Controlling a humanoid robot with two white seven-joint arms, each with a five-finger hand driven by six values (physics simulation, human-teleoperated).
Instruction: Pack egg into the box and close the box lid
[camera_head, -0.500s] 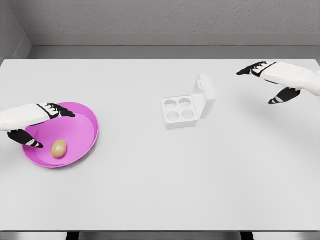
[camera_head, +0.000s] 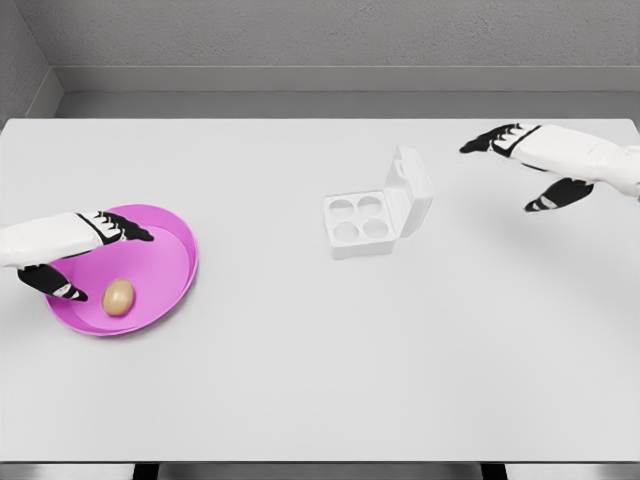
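Note:
A tan egg (camera_head: 118, 296) lies in the front part of a magenta bowl (camera_head: 170, 252) at the table's left. My left hand (camera_head: 100, 258) hovers over the bowl with fingers spread, thumb just left of the egg, holding nothing. A white egg box (camera_head: 362, 222) sits near the table's middle with four round empty cups and its lid (camera_head: 412, 190) standing up on the right side. Off to the right of the lid, my right hand (camera_head: 515, 168) hangs above the table, open and apart from it.
The white table (camera_head: 320, 380) spreads wide around both objects. A grey wall runs along its far edge, and the near edge lies at the bottom of the picture.
My left hand has shifted slightly right and down toward the egg. My right hand has moved a little left toward the box lid.

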